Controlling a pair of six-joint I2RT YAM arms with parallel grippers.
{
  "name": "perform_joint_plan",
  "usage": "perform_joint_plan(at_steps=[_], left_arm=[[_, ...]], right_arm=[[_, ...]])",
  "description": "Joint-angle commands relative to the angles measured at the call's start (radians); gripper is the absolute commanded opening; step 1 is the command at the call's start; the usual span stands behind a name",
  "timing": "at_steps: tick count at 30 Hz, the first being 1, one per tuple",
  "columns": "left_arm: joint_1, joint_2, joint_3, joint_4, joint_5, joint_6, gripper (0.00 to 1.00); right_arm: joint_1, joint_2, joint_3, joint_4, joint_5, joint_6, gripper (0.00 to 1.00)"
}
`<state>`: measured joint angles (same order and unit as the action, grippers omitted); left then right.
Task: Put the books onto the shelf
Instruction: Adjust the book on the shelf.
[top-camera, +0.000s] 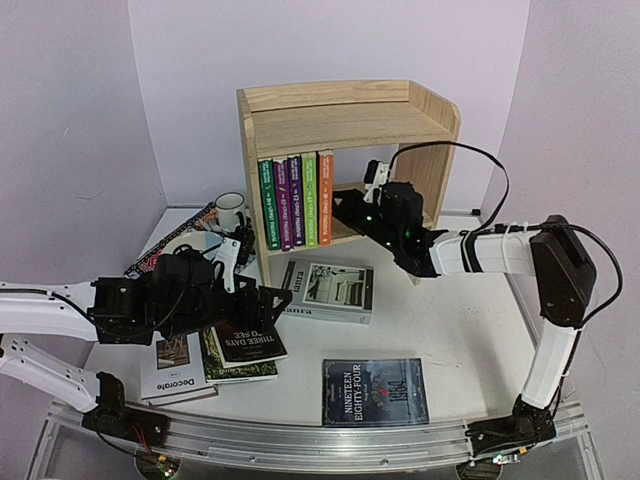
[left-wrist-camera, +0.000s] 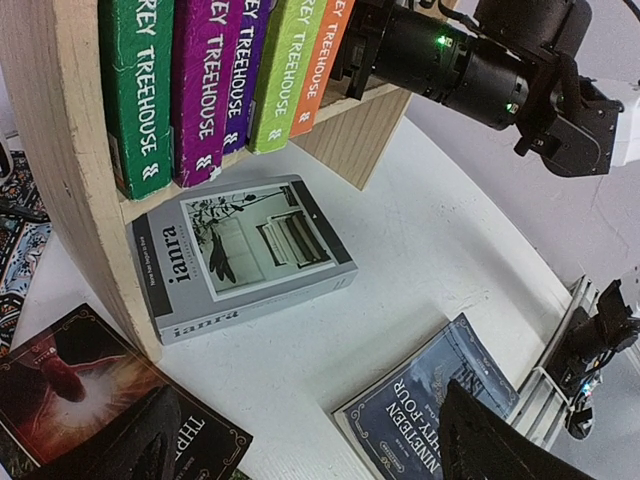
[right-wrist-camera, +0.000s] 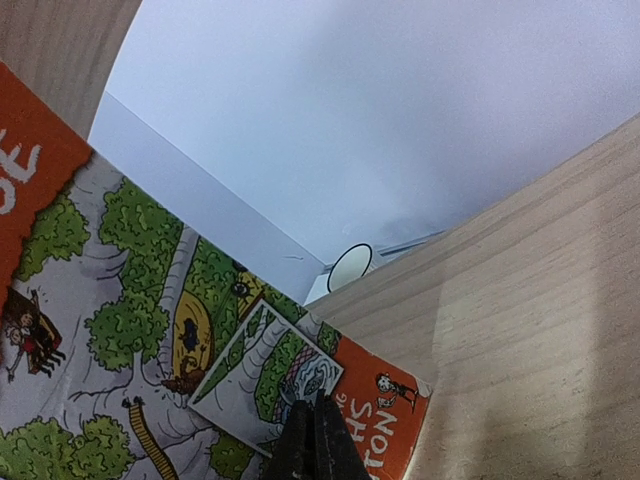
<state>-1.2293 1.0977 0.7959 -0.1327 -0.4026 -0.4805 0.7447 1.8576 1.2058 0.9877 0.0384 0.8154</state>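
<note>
Because its fingers are pressed flat together with nothing between them, the right gripper (right-wrist-camera: 315, 445) seems to serve as a pusher, not a clamp. Its tip rests against the cover of the orange illustrated paperback (right-wrist-camera: 385, 405), probably to hold that book upright at the open end of the row. Beside the tip, the right wrist view shows the pale wood of the light pine two-tier shelf (right-wrist-camera: 520, 330).

On the shelf's lower tier five thin paperbacks stand spine-out against the left side panel: a dark green one (top-camera: 266, 205), two purple ones (top-camera: 289, 201), a lime green one (top-camera: 310, 198) and the orange one at the end.

Over the table, the left gripper (top-camera: 275, 298) hangs with its fingers spread wide and nothing in them, seemingly ready for the next pick.

Nearest it lies the dark-covered book titled "Three Days" (top-camera: 245, 340), overlapping a green-covered book (top-camera: 215, 365), with the thick white "Decorate" book (top-camera: 175, 372) just beside them. Flat in front of the shelf lies the grey "ianra" book (left-wrist-camera: 250, 250). Nearer the arm bases lies the dark blue "Nineteen Eighty-Four" book (top-camera: 375, 392).

By my judgement about half the job remains.
</note>
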Motion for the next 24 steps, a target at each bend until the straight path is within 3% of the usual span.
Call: perform_joint_plan(at_steps=[1, 15, 20, 24], left_arm=[[0.004, -0.02, 0.001, 0.001, -0.013, -0.009, 0.91], [0.004, -0.016, 0.005, -0.001, -0.011, -0.007, 0.91], [0.005, -0.017, 0.003, -0.001, -0.009, -0.01, 0.91], [0.005, -0.016, 0.003, -0.001, -0.01, -0.01, 0.91]], right_arm=[[0.011, 0.018, 0.066, 0.015, -0.104, 0.019, 0.0], [0.013, 0.039, 0.151, -0.073, -0.195, -0.014, 0.0], [0.013, -0.009, 0.082, -0.078, -0.097, -0.022, 0.0], [0.013, -0.076, 0.007, -0.078, 0.021, -0.032, 0.09]])
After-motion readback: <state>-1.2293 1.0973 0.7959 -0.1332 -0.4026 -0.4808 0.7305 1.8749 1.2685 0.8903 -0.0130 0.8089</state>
